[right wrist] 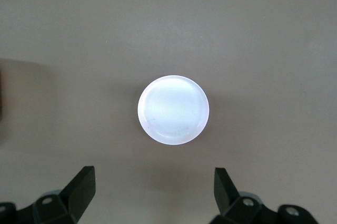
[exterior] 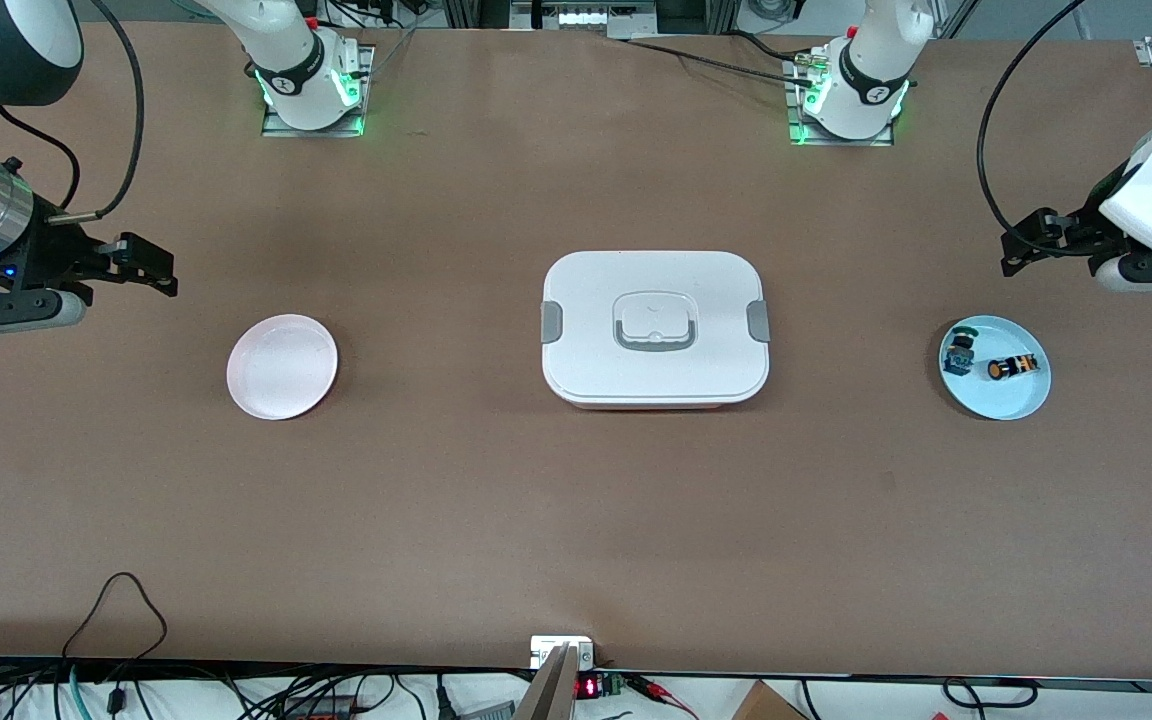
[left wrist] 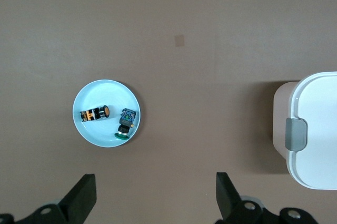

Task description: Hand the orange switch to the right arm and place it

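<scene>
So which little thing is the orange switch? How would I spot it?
Find the big white lidded box in the middle of the table, then look toward the left arm's end for the light blue plate. Two tiny parts lie on it. The orange switch is the black stubby one with orange bands; its neighbour is blue-green.

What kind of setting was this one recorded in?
Most likely a robotics lab bench: two arm bases bolted along a brown table, loose cables at its edge, and staged props like a blue plate.
</scene>
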You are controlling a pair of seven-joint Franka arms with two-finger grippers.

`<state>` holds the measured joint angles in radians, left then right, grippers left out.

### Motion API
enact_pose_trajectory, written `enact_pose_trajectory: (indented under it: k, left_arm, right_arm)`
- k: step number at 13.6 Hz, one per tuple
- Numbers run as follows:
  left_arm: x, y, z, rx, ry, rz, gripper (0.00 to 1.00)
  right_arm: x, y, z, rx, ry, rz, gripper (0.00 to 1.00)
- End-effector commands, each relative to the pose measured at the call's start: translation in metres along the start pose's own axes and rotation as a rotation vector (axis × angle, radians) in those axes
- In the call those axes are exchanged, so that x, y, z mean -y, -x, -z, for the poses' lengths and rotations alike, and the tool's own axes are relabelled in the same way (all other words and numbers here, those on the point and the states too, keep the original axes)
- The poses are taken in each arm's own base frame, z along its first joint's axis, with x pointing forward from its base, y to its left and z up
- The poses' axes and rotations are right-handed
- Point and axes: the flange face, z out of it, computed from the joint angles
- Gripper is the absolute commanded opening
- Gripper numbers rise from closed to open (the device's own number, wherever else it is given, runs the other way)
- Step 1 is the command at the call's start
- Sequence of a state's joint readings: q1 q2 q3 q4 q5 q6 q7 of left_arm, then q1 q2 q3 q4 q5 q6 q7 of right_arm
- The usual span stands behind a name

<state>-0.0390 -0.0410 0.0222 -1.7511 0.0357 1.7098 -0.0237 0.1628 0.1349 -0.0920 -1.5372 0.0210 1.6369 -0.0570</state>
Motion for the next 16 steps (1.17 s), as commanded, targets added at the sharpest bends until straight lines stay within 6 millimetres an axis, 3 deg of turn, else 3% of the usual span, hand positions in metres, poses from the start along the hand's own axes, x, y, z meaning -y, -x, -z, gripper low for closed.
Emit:
enact_pose_trajectory:
  k: [1, 8, 16]
  left_arm:
    - [0.003, -0.005, 0.005, 0.007, -0.011, -0.014, 1.00]
    - [0.002, -0.016, 0.007, 0.058, -0.018, -0.011, 1.00]
    - [0.002, -0.016, 0.007, 0.061, -0.016, -0.009, 1.00]
  right_arm:
    - [-0.002, 0.004, 0.002, -0.010, 0.013, 0.002, 1.00]
    - [-0.002, 0.004, 0.002, -0.013, 0.014, 0.002, 1.00]
    - [0.000, 0.004, 0.002, -0.014, 0.012, 0.005, 1.00]
